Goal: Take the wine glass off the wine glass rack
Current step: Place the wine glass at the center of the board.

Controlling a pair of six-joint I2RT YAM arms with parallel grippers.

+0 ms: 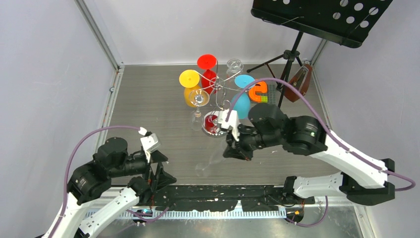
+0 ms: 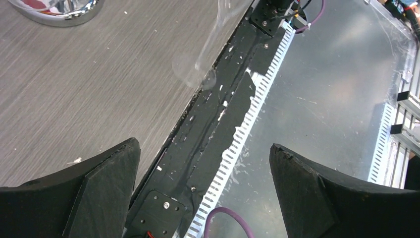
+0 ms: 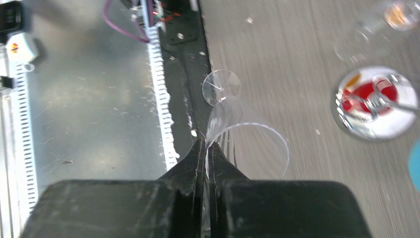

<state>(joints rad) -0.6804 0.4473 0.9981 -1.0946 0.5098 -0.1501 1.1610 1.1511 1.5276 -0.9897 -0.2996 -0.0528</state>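
My right gripper [image 3: 205, 144] is shut on the rim of a clear wine glass [image 3: 247, 148]. The glass is tilted, with its foot [image 3: 221, 87] down by the table's front edge. From above, the right gripper [image 1: 235, 151] hovers just in front of the chrome wine glass rack [image 1: 218, 89], and the held glass [image 1: 204, 169] shows only faintly. My left gripper [image 1: 166, 171] stands open and empty at the near left. Its wrist view shows the left gripper [image 2: 203, 148] wide apart over the table edge, with the glass foot [image 2: 194, 74] ahead of it.
Yellow [image 1: 189, 87], red [image 1: 207, 67], blue [image 1: 242, 94] and clear [image 1: 198, 101] glasses hang on the rack, above its mirrored base [image 1: 212, 125]. A black music stand [image 1: 317, 17] and a metronome [image 1: 299, 82] stand at the back right. A black strip [image 1: 223, 191] runs along the front edge.
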